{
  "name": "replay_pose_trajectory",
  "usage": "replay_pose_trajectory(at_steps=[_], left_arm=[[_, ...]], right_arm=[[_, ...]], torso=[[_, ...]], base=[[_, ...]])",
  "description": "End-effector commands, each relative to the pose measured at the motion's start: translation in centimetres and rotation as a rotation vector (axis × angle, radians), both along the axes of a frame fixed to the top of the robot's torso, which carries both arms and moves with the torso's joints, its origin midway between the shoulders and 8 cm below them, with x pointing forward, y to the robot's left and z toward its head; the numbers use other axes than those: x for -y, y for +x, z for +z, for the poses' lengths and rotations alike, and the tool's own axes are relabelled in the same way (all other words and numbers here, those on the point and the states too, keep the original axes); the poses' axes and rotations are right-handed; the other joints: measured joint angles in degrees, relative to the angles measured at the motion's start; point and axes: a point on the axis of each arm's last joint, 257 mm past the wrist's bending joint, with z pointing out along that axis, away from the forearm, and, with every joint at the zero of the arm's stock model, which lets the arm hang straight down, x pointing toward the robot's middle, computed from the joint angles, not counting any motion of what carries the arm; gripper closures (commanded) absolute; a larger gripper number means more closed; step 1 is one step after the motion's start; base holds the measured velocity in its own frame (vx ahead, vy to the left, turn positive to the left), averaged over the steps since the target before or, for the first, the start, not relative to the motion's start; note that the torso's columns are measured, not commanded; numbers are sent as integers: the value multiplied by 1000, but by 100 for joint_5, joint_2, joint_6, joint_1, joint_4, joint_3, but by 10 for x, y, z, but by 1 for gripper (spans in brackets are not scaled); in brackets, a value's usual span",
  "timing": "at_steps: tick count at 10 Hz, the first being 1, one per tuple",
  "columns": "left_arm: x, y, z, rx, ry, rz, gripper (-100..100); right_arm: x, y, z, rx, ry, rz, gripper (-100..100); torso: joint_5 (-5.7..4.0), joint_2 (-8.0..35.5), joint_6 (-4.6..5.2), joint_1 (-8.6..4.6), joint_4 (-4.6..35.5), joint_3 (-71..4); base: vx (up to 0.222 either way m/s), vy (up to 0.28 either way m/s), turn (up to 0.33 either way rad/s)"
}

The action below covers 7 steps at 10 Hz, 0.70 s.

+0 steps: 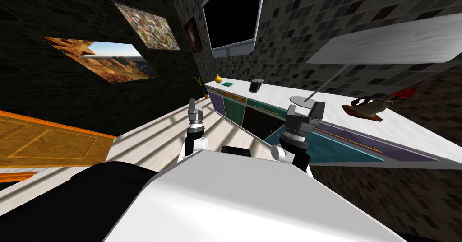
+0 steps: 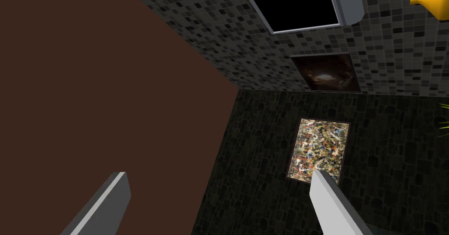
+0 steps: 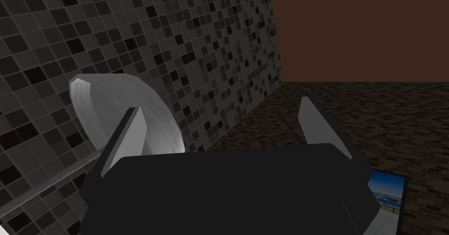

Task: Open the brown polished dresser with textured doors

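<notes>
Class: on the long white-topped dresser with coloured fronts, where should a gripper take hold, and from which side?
Probably the thin orange bar handle on the purple front, from the room side, facing it: the bar runs lengthwise near the front's top edge.

Dresser (image 1: 234, 110): white top; door panels purple, dark green and teal, edged with grey frames. Far wall (image 1: 293, 36): mosaic of small grey and black tiles. Left wall (image 1: 45, 86): near-black, mottled. Vase (image 1: 218, 78): yellow. Near left painting (image 1: 101, 58): orange-brown canyon, blue sky. Floor (image 1: 153, 135): pale planks, grey-striped.
</notes>
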Motion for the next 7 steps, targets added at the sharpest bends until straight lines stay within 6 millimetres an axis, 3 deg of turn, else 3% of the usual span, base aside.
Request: replay_pose_trajectory(at_steps=[1,7], left_arm=[[0,0,0,0,0,0,0],[0,0,0,0,0,0,0]], right_arm=[[0,0,0,0,0,0,0],[0,0,0,0,0,0,0]], torso=[[0,232,0,0,235,-467],[0,2693,0,0,2691,-5381]], base=[[0,0,0],[0,0,0]])
